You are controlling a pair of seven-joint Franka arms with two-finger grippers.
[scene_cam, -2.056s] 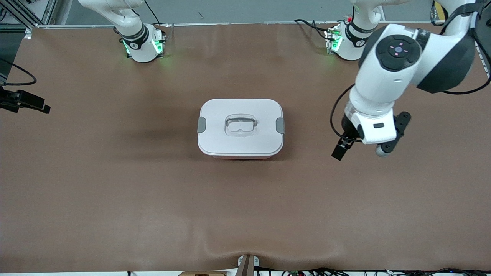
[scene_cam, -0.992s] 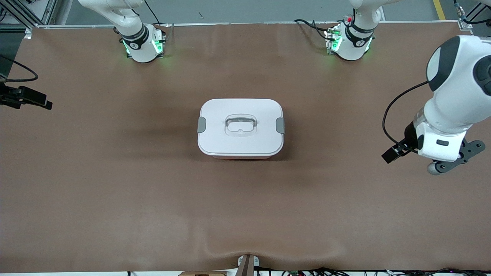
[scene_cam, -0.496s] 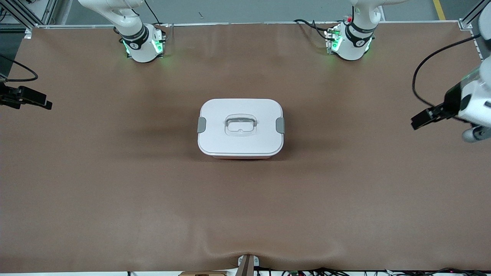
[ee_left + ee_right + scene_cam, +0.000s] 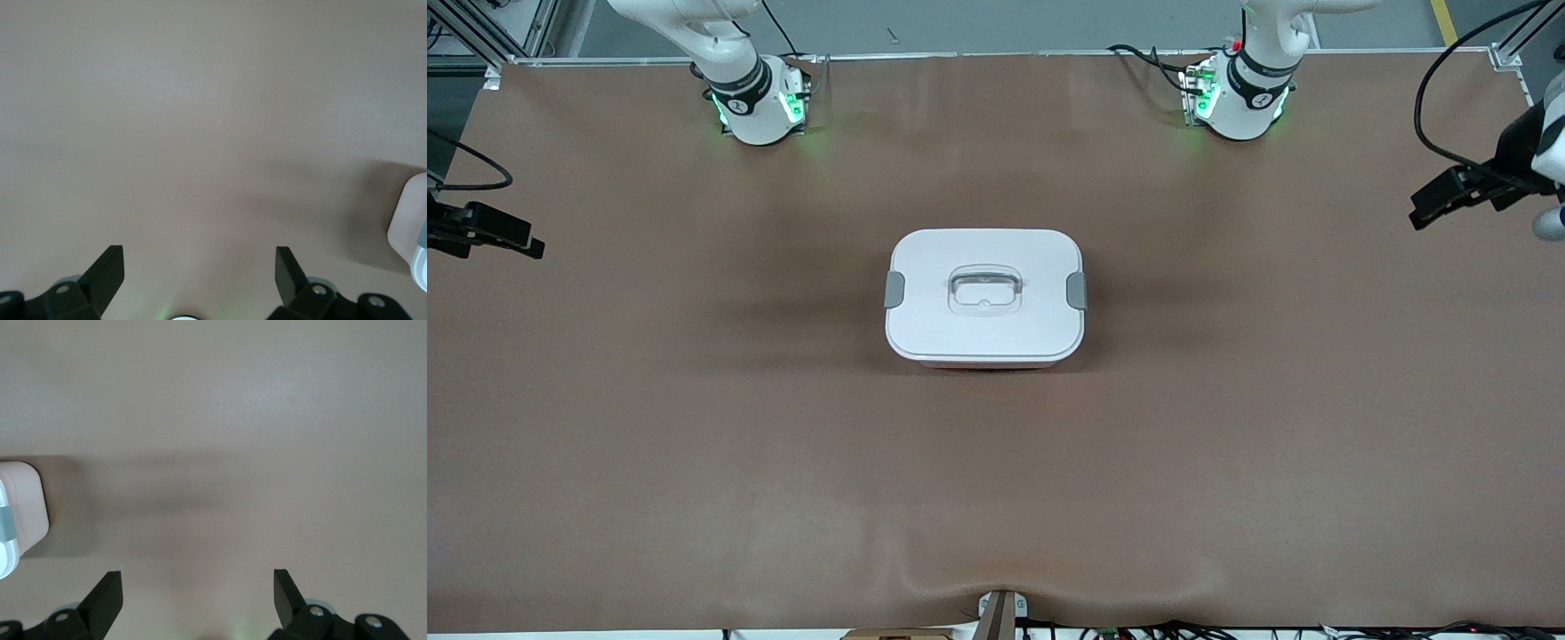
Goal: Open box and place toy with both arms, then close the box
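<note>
The box (image 4: 984, 298) stands shut in the middle of the table, its white lid on, with a grey clip (image 4: 895, 290) at each end and a clear handle (image 4: 984, 291) in the centre. The toy is out of view. My left gripper (image 4: 1449, 197) hangs open and empty over bare table at the left arm's end; its wrist view shows open fingers (image 4: 200, 257) and one end of the box (image 4: 408, 227). My right gripper (image 4: 487, 233) hangs open and empty over the right arm's end; its wrist view shows open fingers (image 4: 198, 580) and the box's end (image 4: 23, 510).
The brown table mat (image 4: 996, 480) has a raised wrinkle at the edge nearest the front camera. The two arm bases (image 4: 760, 102) (image 4: 1240, 98) stand along the table's edge farthest from that camera. Cables hang by both grippers.
My left gripper has swung away from the box to the left arm's end of the table and toward the bases' side. The right gripper and the box have stayed put.
</note>
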